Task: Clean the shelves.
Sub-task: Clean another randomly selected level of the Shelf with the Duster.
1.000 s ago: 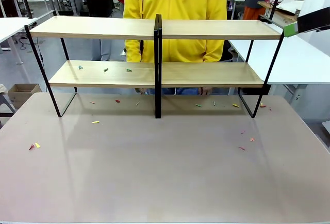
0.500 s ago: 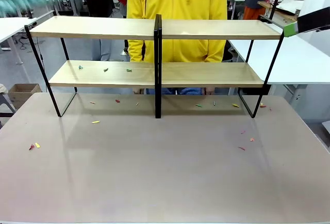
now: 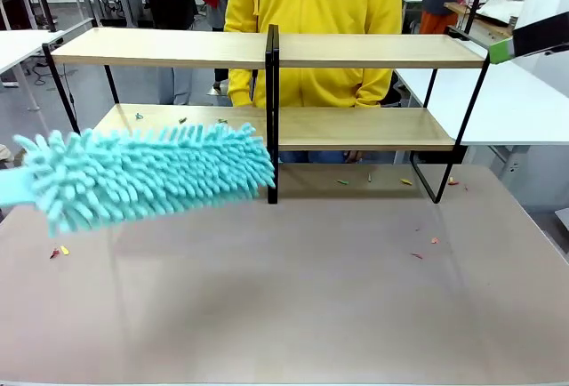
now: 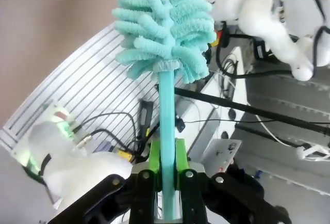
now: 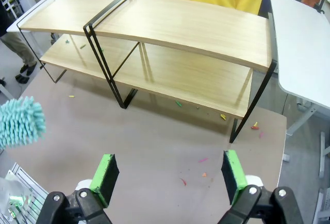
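Front view: a long shelving unit (image 3: pixel 373 51) – two light-wood boards in a thin black metal frame with a black central post – stands across the far half of a grey-brown table (image 3: pixel 311 315). A person in a yellow hooded top (image 3: pixel 311 12) stands just behind it. A fluffy turquoise microfibre duster (image 3: pixel 151 177) comes in from the picture's left and covers much of the lower board's left half; its tip lies just beside the central post. I cannot tell whether it touches the wood. Small coloured scraps (image 3: pixel 182 120) lie on the lower board above the duster, and more are scattered on the table near both ends of the frame.

Left wrist view: my left claw (image 4: pixel 166 157) is pinched tight on the duster's slim turquoise handle, a green pad pressed to each side, with the shaggy head rising above.

Right wrist view: my right claw (image 5: pixel 167 177) is spread wide and grips nothing – its green pads sit far apart, high above the table, looking down on the shelving unit. The duster's tip shows at the left edge of this view.
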Tool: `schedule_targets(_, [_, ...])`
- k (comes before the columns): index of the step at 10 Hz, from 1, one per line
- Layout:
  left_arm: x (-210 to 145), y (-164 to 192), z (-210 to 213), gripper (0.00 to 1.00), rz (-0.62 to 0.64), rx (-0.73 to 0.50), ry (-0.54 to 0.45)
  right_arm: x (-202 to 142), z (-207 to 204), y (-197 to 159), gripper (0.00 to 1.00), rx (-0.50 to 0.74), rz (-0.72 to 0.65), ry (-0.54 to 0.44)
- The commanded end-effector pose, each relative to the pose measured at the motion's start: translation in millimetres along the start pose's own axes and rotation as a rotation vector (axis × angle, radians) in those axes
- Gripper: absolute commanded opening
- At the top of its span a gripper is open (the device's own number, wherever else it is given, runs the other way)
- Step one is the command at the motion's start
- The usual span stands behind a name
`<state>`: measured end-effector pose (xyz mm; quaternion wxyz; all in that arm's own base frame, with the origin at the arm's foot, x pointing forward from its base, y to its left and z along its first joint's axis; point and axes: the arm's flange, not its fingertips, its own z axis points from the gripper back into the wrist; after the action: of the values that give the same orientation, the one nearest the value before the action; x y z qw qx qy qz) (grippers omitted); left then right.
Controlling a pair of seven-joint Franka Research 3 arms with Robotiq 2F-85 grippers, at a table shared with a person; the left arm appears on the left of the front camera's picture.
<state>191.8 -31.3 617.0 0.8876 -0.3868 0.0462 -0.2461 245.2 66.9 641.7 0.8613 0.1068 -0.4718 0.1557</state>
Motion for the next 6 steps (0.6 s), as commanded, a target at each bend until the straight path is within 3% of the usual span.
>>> schedule_targets(1, [-9,-9,25,0.13,-0.015,-0.078,-0.060,0,0,0,1.00,0.002,0.001,0.002])
schedule_targets(2, [0,0,0,0.13,0.000,0.000,0.000,0,0,0,1.00,0.002,0.001,0.002])
schedule_targets(4, [40,-5,-37,0.13,0.125,0.055,-0.095,0,0,0,1.00,0.002,0.001,0.002])
schedule_targets(6, [58,-7,-52,0.13,0.171,0.129,-0.142,0,0,0,1.00,0.002,0.001,0.002])
